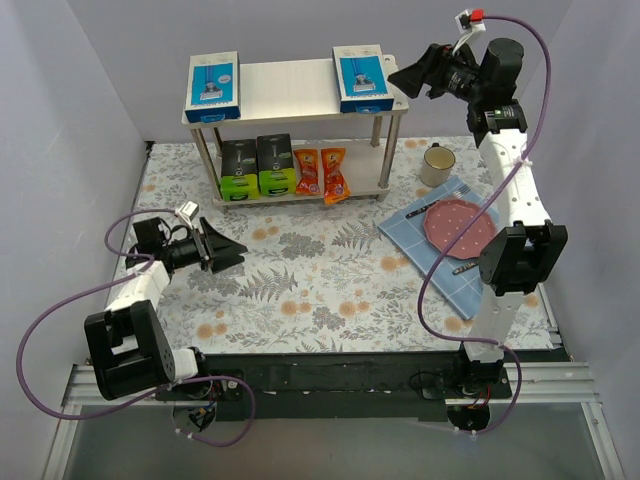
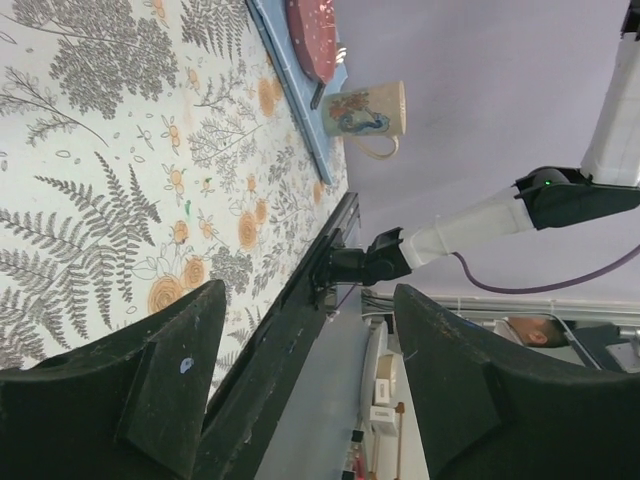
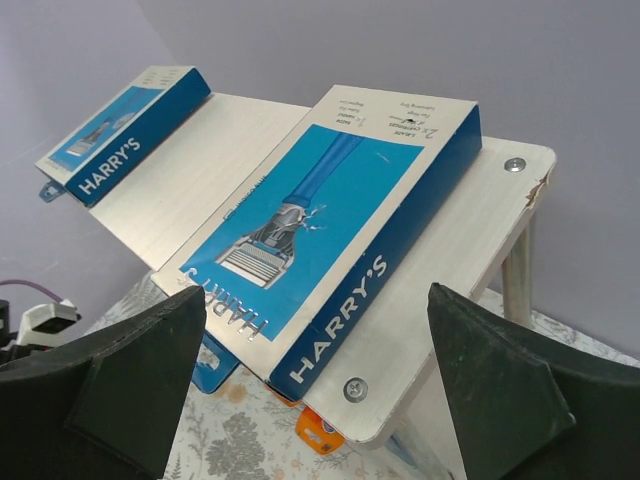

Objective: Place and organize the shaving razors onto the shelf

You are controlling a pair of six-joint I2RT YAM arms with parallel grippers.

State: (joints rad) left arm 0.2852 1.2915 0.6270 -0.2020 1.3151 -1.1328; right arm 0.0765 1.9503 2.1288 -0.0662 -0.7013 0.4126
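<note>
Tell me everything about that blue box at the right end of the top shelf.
The box is a flat pack, cardboard by its look: white face, a blue panel picturing a razor, dark blue sides reading HARRY'S. It lies flat on the top board of the shelf, its near end over the front edge. Only the board touches it; the right arm's fingers stand open, clear of it.
</note>
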